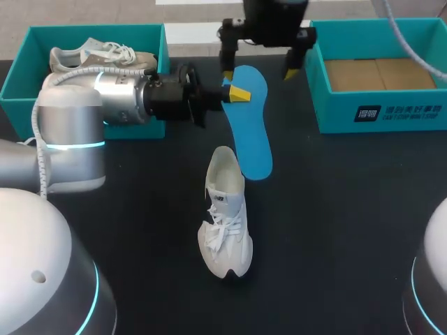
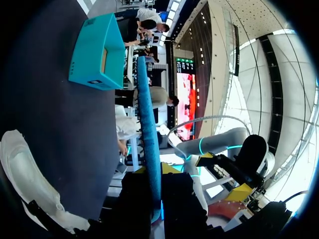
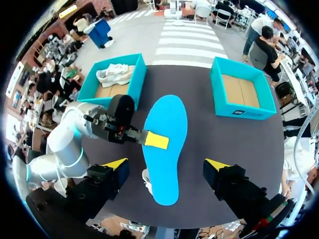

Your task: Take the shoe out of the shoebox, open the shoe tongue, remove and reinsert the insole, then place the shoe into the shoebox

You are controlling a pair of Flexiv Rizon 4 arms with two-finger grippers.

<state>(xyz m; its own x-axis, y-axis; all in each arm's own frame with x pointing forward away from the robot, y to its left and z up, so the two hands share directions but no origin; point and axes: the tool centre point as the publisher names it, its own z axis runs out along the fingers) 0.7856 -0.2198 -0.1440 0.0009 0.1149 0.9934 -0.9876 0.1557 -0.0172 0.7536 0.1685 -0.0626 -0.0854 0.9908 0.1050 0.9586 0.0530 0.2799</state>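
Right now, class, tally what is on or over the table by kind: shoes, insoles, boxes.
Shoes: 2 - table shoe, boxed shoe
Insoles: 1 - blue insole
Boxes: 2 - left box, right box
Total: 5

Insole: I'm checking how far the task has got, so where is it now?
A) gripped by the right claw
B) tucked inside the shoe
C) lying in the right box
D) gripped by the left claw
D: the left claw pinches the blue insole at its edge, outside the shoe, while the right claw hangs open over it.
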